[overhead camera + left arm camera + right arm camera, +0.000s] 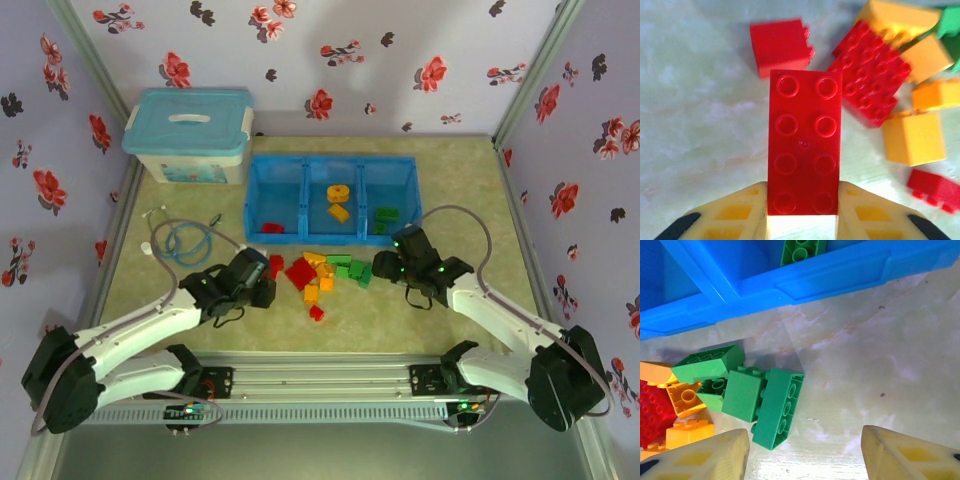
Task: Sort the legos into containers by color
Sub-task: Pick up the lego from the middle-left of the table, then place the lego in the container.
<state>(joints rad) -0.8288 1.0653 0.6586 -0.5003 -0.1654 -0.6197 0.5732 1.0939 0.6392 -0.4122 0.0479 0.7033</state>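
Three joined compartments of a bright blue plastic tray [330, 163] stand at the far middle of the tabletop [470, 190]. The left compartment holds one red brick [272, 228], the middle one orange-yellow bricks [340, 212], and the right one green bricks [385, 214]. A pale-blue lidded storage box [188, 135] stands just beside the tray; the print on its front is too small to read. My left claw [802, 212] pinches a red two-by-four plastic brick [805, 140]. My right claw [805, 455] is spread over the tabletop, near loose green bricks [760, 400]. The other loose bricks [325, 272] lie heaped between my claws.
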